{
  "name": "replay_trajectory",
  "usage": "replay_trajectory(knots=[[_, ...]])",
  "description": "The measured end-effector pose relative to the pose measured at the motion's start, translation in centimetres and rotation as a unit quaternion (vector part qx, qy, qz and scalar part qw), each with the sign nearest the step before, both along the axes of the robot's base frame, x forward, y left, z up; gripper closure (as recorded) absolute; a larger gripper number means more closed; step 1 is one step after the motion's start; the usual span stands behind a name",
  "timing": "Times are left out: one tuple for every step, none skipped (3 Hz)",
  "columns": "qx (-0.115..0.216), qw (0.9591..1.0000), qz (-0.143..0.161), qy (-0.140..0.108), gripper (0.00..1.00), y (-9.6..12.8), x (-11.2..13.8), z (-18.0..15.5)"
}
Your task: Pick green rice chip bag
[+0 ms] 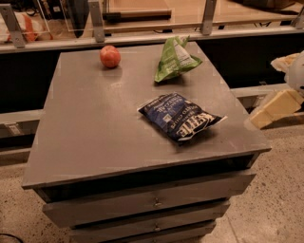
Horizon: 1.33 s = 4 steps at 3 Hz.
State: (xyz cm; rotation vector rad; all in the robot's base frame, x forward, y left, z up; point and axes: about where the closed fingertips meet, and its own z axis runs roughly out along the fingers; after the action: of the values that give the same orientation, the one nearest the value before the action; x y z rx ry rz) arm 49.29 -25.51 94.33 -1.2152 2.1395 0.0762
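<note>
Lying well left of end effector [277,105] is green rice chip bag [175,60].

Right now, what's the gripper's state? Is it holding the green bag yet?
Gripper: beside the table's right edge; fully open. It is not holding the green bag, which lies on the table.

Grey drawer cabinet [95,123], speckled floor [280,190], wooden counter [190,14] behind; gripper [278,107] at right edge

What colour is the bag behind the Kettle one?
The rice chip bag is light green with a white label, camera view. The gripper hangs right of the table.
</note>
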Motion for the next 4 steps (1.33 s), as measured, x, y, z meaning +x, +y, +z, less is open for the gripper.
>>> replay_trajectory(knots=[[0.093, 0.9933, -0.041, -0.055, 0.0, -0.9, 3.4, -0.2], [0.152, 0.981, -0.079, -0.09, 0.0, -0.9, 6.7, 0.0], [0.203, 0.9716, -0.083, -0.089, 0.0, 0.3, 10.2, -0.5], [0.203, 0.9716, -0.083, -0.089, 0.0, 0.3, 10.2, -0.5]])
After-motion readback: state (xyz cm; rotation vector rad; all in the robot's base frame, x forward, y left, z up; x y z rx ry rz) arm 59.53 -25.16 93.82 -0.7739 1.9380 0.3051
